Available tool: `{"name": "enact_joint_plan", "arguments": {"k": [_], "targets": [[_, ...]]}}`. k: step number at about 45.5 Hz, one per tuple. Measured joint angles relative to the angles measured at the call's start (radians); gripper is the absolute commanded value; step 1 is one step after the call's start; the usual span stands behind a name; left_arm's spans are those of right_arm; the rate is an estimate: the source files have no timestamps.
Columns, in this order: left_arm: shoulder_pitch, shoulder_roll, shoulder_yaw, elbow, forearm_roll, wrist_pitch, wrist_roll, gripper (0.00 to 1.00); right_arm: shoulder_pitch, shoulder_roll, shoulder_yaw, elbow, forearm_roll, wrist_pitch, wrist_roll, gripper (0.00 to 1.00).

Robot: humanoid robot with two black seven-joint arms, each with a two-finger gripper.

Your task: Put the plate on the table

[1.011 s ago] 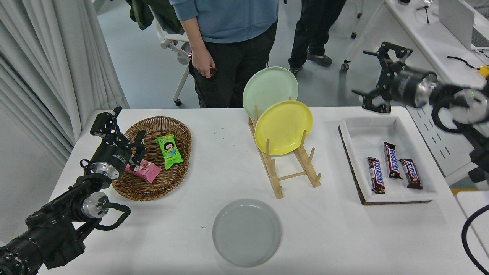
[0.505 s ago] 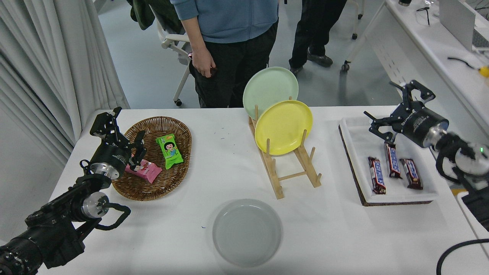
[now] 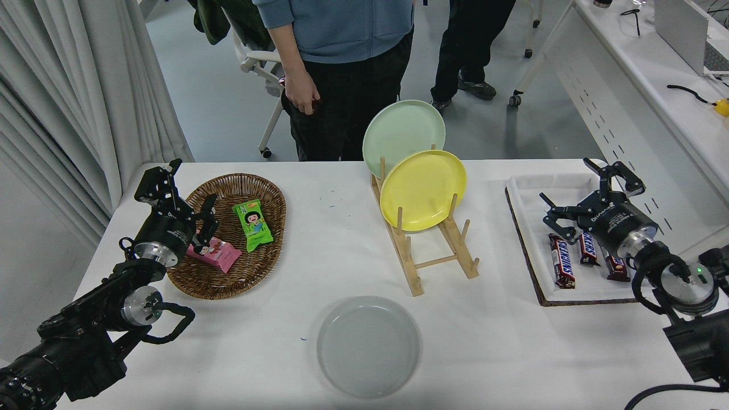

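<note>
Since the earlier frames, the right claw (image 3: pixel 589 193) has descended from high above the far right corner of the surface (image 3: pixel 501 341) and drawn back toward the robot; it now hangs over the white tray (image 3: pixel 527 191), above the chocolate bars (image 3: pixel 561 261). Its fingers are spread apart and grasp nothing.

The plate (image 3: pixel 368 346), round and light grey, lies flat on the surface, just in front of the wooden rack (image 3: pixel 433 250) and slightly to its left. It has not shifted. The plate sits well apart from the right claw, which is to the right of the rack, and nothing touches it.

The right arm enters from the lower right corner and points away from the camera, angled toward the rack, wrist tilted over the tray.

The rack holds a yellow plate (image 3: pixel 423 189) upright, with a pale green plate (image 3: pixel 398 132) behind it.

The left arm is parked left of the rack, its claw (image 3: pixel 177 196) released, fingers spread over the wicker basket (image 3: pixel 228 282), which holds a green packet (image 3: pixel 252 225) and a pink packet (image 3: pixel 219 256). A person (image 3: pixel 342 68) stands beyond the rack at the far edge.
</note>
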Motion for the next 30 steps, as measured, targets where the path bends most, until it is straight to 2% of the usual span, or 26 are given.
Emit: {"name": "enact_joint_plan", "arguments": {"k": [16,30], "targets": [[0.0,0.0,0.0,0.0,0.0,0.0,0.0,1.0,-0.016,0.034,0.024,-0.028,0.005,0.007,0.107,0.99],[0.0,0.0,0.0,0.0,0.0,0.0,0.0,1.0,0.022,0.05,0.03,-0.093,0.006,0.005,0.149,0.99]]}}
